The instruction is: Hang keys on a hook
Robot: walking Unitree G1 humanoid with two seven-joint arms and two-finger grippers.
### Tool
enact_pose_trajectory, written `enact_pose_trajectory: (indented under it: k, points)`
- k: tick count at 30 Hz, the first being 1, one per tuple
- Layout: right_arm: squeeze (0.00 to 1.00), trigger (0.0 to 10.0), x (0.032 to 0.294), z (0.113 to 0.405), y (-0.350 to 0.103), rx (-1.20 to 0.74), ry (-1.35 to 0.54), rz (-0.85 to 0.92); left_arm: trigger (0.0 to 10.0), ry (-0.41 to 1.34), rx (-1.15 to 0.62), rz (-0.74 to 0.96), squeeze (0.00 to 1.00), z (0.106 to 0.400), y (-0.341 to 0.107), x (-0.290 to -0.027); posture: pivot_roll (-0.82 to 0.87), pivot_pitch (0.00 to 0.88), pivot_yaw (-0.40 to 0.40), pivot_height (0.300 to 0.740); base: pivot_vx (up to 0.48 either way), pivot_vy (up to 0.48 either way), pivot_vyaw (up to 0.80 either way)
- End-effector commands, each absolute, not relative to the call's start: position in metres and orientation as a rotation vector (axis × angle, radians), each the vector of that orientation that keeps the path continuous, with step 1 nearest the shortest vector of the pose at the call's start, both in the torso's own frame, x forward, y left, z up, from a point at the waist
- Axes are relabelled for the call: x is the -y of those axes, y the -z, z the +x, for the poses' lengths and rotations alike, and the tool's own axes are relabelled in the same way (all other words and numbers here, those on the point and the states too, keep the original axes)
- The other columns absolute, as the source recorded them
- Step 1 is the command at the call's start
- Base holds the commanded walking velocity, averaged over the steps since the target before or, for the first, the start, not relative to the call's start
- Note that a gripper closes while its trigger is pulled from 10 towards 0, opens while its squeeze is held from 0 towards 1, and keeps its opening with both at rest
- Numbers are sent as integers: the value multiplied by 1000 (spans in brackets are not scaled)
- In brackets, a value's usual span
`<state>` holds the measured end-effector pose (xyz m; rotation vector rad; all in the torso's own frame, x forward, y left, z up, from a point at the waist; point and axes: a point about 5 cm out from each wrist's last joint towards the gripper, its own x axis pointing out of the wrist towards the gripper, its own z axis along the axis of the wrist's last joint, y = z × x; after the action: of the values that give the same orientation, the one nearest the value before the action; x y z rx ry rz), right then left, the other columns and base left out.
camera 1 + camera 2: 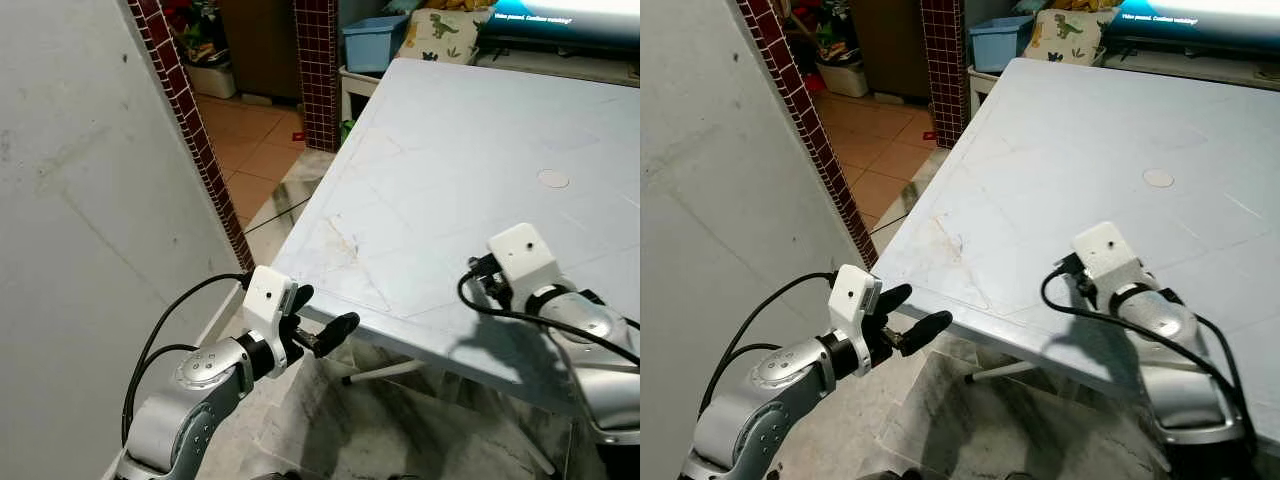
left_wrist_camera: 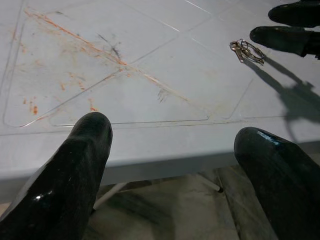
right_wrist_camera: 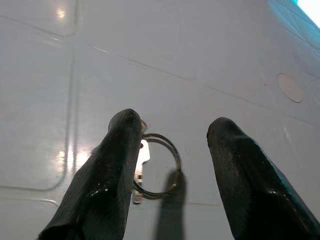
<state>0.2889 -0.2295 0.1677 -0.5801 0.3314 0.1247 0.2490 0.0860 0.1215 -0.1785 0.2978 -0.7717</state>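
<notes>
The keys (image 3: 150, 167) lie flat on the table (image 1: 450, 150), well in from its near edge, between the spread fingers of the right gripper (image 3: 172, 150); the left gripper (image 1: 320, 320), fingers apart, hovers just off that edge

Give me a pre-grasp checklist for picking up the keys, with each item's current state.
1. Right pincer open: ok.
2. Keys lie flat on the table, between the right pincer's fingers: ok.
3. Fingers low enough to close on the key ring: cannot tell.
4. Left pincer open, off the table edge, away from the keys: ok.
5. Hook in sight for hanging: not ok.
</notes>
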Motion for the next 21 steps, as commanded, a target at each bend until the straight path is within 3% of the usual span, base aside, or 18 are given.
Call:
enact_pose_trajectory:
  k: [1,11,20,21]
  points:
    - [0,10000,228,288,-165,-355,-142,-556,10000,784,-316,-178,0,246,-119,-86,-85,120,95,740,0,0,0]
    - [0,10000,216,293,-155,-349,-184,-466,10000,790,-316,-175,0,247,-120,-87,-79,124,99,740,0,0,0]
    - [0,10000,225,297,-144,-398,-194,-440,10000,791,-320,-178,0,245,-120,-86,-75,125,98,740,0,0,0]
    - [0,9020,226,297,-143,-405,-196,-430,10000,791,-321,-178,0,245,-120,-86,-75,125,98,740,0,0,0]
